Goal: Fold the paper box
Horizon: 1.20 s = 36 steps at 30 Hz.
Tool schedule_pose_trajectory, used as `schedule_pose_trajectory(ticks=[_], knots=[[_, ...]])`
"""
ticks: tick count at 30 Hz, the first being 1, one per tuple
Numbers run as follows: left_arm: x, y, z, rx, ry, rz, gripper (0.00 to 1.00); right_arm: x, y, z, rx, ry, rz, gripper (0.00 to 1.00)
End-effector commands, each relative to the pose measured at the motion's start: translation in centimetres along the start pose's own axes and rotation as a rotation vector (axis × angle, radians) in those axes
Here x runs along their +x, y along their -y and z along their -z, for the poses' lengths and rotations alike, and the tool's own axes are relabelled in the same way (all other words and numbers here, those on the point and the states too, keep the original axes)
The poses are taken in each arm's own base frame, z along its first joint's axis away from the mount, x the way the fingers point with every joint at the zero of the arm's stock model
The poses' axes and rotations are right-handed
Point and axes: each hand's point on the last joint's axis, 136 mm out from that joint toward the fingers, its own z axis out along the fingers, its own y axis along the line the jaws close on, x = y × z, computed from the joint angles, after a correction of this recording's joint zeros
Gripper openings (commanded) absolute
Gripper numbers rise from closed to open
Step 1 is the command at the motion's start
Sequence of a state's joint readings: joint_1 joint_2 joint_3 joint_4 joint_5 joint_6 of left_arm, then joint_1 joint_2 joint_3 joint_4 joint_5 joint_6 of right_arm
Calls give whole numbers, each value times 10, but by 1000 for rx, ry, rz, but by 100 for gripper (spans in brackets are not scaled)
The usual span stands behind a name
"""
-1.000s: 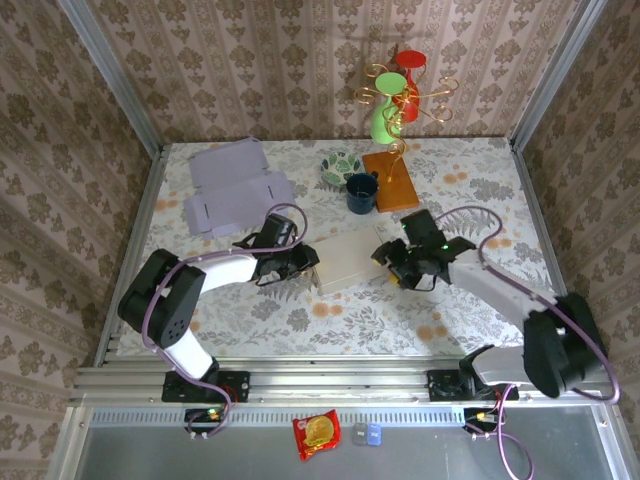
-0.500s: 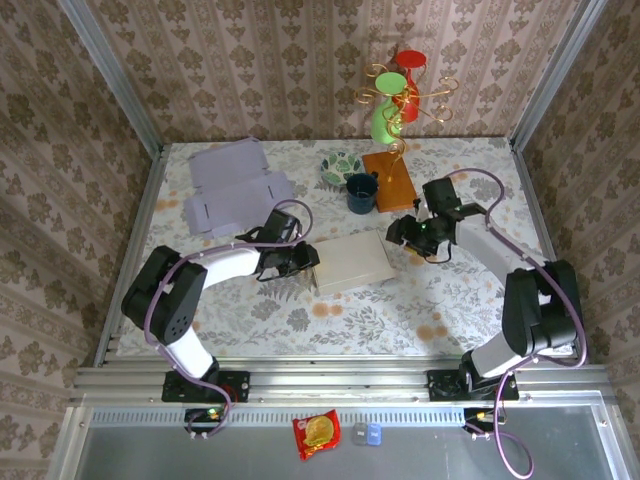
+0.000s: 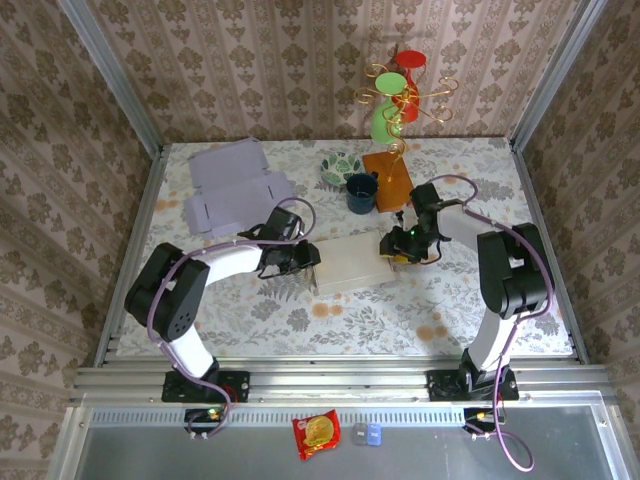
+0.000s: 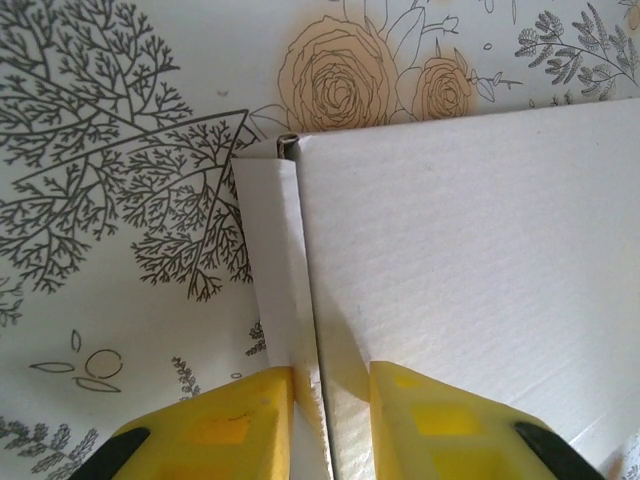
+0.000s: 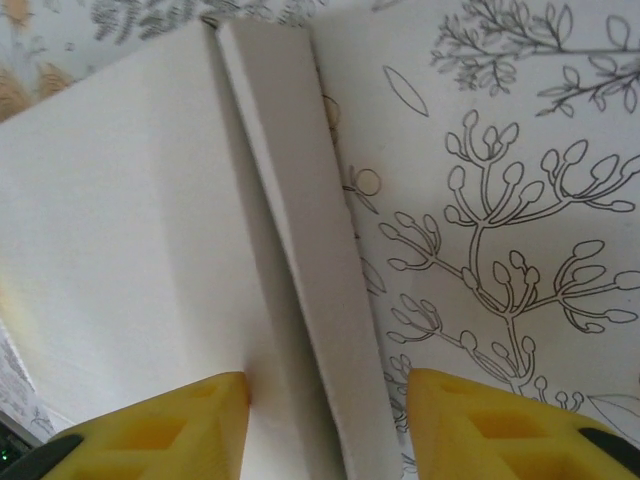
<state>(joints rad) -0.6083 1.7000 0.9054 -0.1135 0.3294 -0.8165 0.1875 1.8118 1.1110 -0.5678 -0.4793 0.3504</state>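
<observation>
The white paper box point(image 3: 350, 262) lies closed and flat on the flowered tablecloth in the middle of the table. My left gripper point(image 3: 305, 261) is at its left end; in the left wrist view the gripper point(image 4: 330, 415) is shut on the box's narrow side wall point(image 4: 275, 270), one yellow finger point(image 4: 215, 425) outside it and the other over the lid point(image 4: 470, 240). My right gripper point(image 3: 392, 248) is at the box's right end. There its open jaws point(image 5: 325, 425) straddle the raised side flap point(image 5: 300, 230), with a gap on each side.
Flat lilac cardboard blanks point(image 3: 230, 185) lie at the back left. Behind the box stand a dark blue cup point(image 3: 361, 192), an orange-brown block point(image 3: 390, 180), a patterned bowl point(image 3: 342, 165) and a gold wire stand with green and red pieces point(image 3: 395, 100). Metal rails edge the table.
My right arm swung from the box's front right corner round to its right end, and its jaws have narrowed around the side flap. The left gripper and the box stayed put.
</observation>
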Motion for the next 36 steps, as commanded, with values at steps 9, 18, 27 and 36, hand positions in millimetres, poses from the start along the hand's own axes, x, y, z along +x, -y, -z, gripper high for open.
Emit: schedule_pose_trajectory(ticks=[9, 18, 27, 36], knots=[[13, -18, -9, -75, -58, -13, 26, 13, 6, -13, 9, -36, -2, 25], [13, -13, -2, -61, -54, -22, 32, 21, 9, -13, 34, -42, -20, 18], [14, -7, 11, 5, -51, -2, 35, 21, 2, -4, 34, -15, -18, 19], [22, -12, -5, 10, -97, 17, 29, 21, -1, -3, 34, -12, -30, 19]])
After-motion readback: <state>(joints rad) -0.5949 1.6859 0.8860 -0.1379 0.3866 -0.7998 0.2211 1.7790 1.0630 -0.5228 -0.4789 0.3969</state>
